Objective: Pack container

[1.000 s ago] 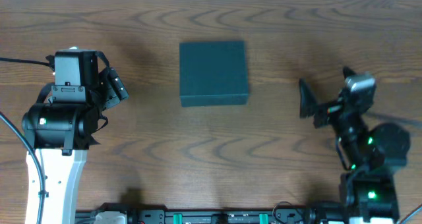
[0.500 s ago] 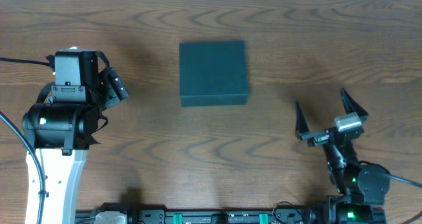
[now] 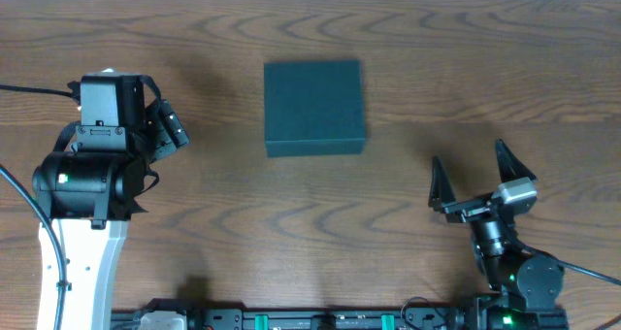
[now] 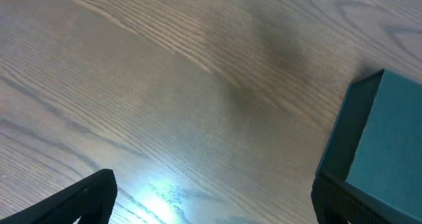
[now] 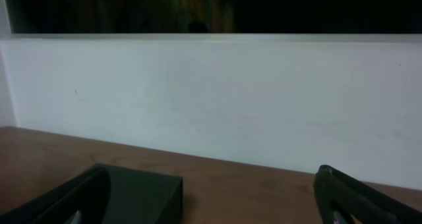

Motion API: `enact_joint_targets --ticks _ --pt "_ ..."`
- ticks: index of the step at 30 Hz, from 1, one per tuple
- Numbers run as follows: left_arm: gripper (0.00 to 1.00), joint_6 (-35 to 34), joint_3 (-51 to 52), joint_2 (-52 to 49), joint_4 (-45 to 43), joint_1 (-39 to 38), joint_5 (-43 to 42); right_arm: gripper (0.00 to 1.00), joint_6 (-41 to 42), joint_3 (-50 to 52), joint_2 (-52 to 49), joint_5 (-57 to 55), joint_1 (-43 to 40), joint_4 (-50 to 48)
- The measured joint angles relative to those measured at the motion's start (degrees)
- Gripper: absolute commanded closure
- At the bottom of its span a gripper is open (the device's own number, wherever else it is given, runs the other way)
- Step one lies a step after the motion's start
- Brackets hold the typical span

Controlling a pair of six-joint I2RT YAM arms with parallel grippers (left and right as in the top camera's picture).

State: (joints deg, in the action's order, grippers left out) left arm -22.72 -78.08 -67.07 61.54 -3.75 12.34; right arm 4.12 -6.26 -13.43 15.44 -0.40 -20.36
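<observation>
At the right front of the table (image 3: 291, 223), the right gripper (image 3: 468, 157) stands with its fingers wide apart and empty, well away from the container (image 3: 314, 107), which sits shut in the middle toward the back. The left gripper (image 3: 171, 126), likewise spread and empty, waits well off to the left of it. Closed as it is, a one-sided pry at its top may just slide the container across the wood instead of opening it.

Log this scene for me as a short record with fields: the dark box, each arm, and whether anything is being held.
container: dark teal square box, lid down, resting flat on the table
left gripper: jaws open, empty, left of the container, apart from it
right gripper: jaws open wide, empty, right of the container, apart from it
items to pack: none in view
held: nothing
</observation>
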Motion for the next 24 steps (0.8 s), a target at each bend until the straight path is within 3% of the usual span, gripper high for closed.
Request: enact_joint_targets --ticks 8,24 --pt "0.05 0.00 0.00 0.00 0.00 0.00 0.00 0.01 0.26 2.60 0.02 -4.72 0.00 -5.22" --pt "0.05 0.00 0.00 0.00 0.00 0.00 0.00 0.01 0.44 5.86 4.11 -10.03 0.00 -5.57"
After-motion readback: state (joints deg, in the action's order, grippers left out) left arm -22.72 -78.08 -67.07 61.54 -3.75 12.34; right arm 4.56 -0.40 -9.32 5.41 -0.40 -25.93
